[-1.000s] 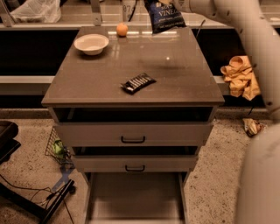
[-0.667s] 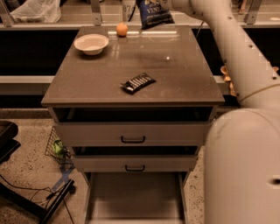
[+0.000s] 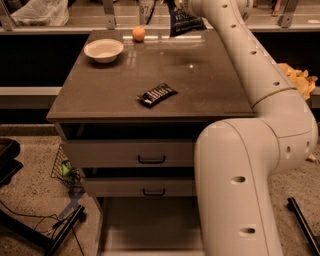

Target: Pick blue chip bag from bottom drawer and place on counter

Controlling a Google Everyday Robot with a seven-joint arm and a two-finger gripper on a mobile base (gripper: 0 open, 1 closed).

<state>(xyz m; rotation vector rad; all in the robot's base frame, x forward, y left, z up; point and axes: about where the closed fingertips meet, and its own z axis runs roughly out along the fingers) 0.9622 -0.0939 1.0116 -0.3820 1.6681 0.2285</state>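
The blue chip bag (image 3: 183, 23) hangs upright at the far edge of the counter (image 3: 200, 75), its lower edge at or just above the slab. My gripper (image 3: 179, 5) is at the top edge of the view, shut on the bag's top. My white arm (image 3: 260, 90) reaches over the counter's right side and hides the right part of the drawers. The bottom drawer (image 3: 150, 230) is pulled out below, and its visible floor is bare.
On the counter are a white bowl (image 3: 103, 50), an orange ball (image 3: 139, 33) and a black-and-white striped bar wrapper (image 3: 157, 94). The two upper drawers (image 3: 135, 152) are slightly open. A yellow cloth (image 3: 300, 80) lies at the right, and a wire basket (image 3: 65, 170) and cables are on the floor at the left.
The bag has stayed near the counter's far edge and dropped slightly. My arm's lower links have swung into the right foreground, covering the drawers' right side.
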